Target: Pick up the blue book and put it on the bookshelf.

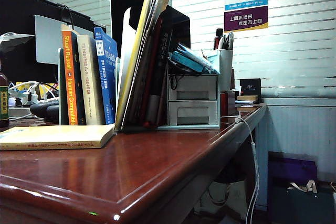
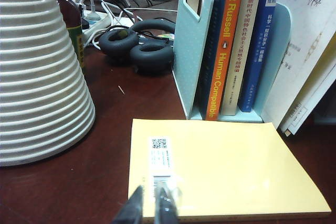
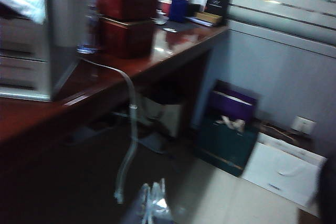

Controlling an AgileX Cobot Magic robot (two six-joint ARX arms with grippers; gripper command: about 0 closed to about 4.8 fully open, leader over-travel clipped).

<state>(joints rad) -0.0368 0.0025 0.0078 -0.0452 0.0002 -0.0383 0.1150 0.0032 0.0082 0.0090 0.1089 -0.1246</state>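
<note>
Dark wood desk: note blue book [image 1: 107,74] already stands upright, spine out, in bookshelf [image 2: 193,40] w/ other vols, ahead of empty, slightly open left gripper [image 2: 152,205] over the yellow paperback [image 2: 226,169]; right gripper [image 3: 152,203], shut, off desk edge.
</note>
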